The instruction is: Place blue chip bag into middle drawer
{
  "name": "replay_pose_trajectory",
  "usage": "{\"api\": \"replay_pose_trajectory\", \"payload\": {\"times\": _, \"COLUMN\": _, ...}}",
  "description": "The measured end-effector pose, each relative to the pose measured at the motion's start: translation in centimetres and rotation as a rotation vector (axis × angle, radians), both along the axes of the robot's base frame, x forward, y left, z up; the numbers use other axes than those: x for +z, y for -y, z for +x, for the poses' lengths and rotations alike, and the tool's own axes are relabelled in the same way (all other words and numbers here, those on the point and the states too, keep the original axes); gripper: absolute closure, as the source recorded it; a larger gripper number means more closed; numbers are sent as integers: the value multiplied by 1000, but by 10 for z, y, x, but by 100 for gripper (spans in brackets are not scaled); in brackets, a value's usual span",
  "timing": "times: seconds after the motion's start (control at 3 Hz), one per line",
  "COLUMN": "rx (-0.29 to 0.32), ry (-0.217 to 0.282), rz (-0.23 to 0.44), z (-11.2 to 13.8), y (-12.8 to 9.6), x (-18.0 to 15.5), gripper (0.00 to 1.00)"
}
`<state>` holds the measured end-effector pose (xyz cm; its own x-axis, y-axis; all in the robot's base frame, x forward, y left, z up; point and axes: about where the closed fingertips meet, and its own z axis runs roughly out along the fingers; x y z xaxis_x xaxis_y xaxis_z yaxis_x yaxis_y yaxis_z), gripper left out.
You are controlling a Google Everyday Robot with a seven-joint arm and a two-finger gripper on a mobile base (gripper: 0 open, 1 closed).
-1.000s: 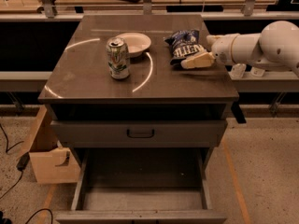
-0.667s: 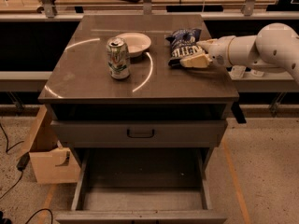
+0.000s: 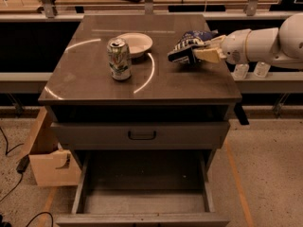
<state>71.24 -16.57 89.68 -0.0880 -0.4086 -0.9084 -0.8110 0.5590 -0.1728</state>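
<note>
The blue chip bag (image 3: 185, 46) is at the right rear of the cabinet top, crinkled, with white lettering. My gripper (image 3: 202, 50) reaches in from the right on a white arm. Its tan fingers (image 3: 208, 56) are closed on the bag's right side, and the bag looks raised slightly off the top. The middle drawer (image 3: 142, 203) is pulled out wide open at the bottom front, directly below and nearer than the bag. Its grey floor is bare.
A green-and-silver can (image 3: 119, 58) and a white bowl (image 3: 136, 43) stand on the cabinet top (image 3: 94, 86) left of the bag. A shut drawer front with a black loop handle (image 3: 142, 135) sits above the open drawer. A cardboard box (image 3: 47, 160) stands on the floor at the left.
The gripper has closed in on the bag's right side and risen a little. The bag has tilted and lifted slightly. The can, bowl and drawers have not moved.
</note>
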Motion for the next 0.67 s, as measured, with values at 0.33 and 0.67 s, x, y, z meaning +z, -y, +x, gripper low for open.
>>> {"api": "replay_pose_trajectory", "payload": {"times": 0.33, "rx": 96, "ry": -1, "rz": -5, "z": -44, "y": 2, "x": 36, "gripper": 100}}
{"api": "replay_pose_trajectory", "payload": {"times": 0.67, "rx": 176, "ry": -29, "rz": -15, "z": -72, "y": -2, "x": 45, "gripper": 100}}
